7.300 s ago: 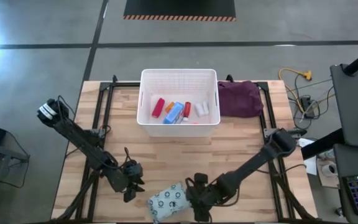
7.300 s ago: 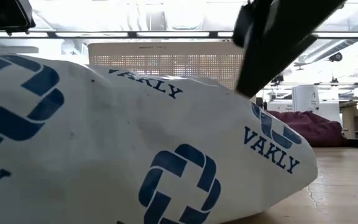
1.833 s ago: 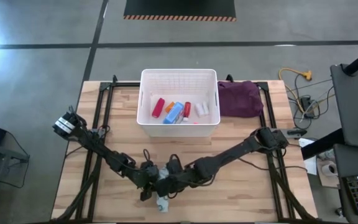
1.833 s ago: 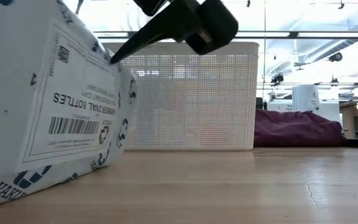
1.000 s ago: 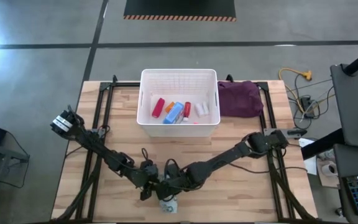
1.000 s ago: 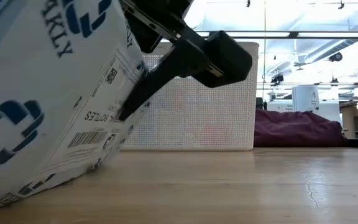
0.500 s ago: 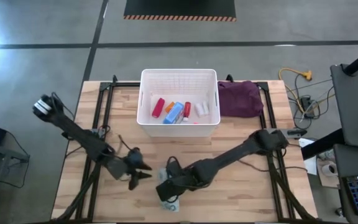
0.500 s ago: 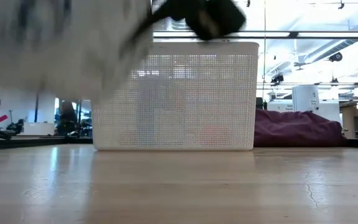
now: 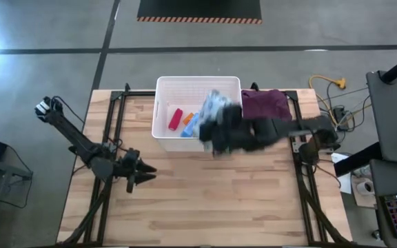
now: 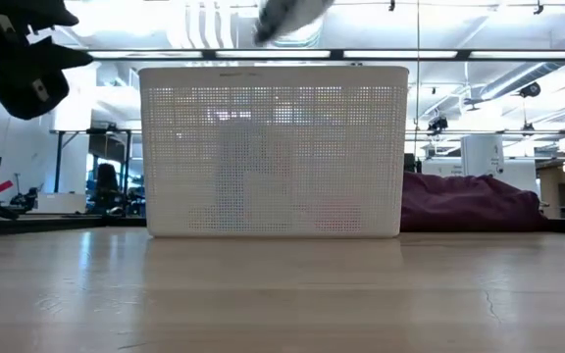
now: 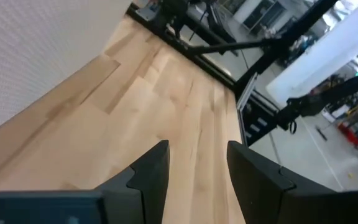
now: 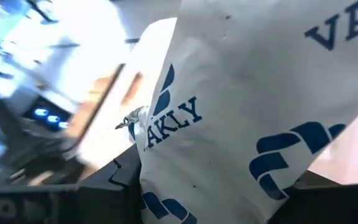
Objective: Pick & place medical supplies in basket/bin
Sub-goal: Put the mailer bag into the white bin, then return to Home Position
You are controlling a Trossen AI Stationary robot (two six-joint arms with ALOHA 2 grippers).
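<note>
The right gripper (image 9: 216, 131) is over the near right part of the white basket (image 9: 198, 85), carrying the grey patterned pouch (image 9: 214, 110) above the basket's rim. In the right wrist view the pouch (image 12: 253, 106), white with blue printed knots and lettering, fills most of the frame and sits between the dark fingers (image 12: 120, 180), which are pinched on it (only the finger at one edge shows clearly). From the low view a blurred bit of the pouch (image 10: 287, 15) shows above the basket's (image 10: 273, 152) top edge.

Inside the basket lie a red tube (image 9: 176, 118), an orange vial (image 9: 187, 118) and part of the blue-white box (image 9: 191, 125), all on the left of the held pouch. The purple cloth bundle (image 9: 264, 107) lies just beside the basket's right wall.

The left gripper (image 9: 143, 176) waits over the left side of the bench (image 9: 205, 200), well apart from the basket. Its fingers (image 11: 151, 171) stand spread with bare wood showing between them, holding nothing.
</note>
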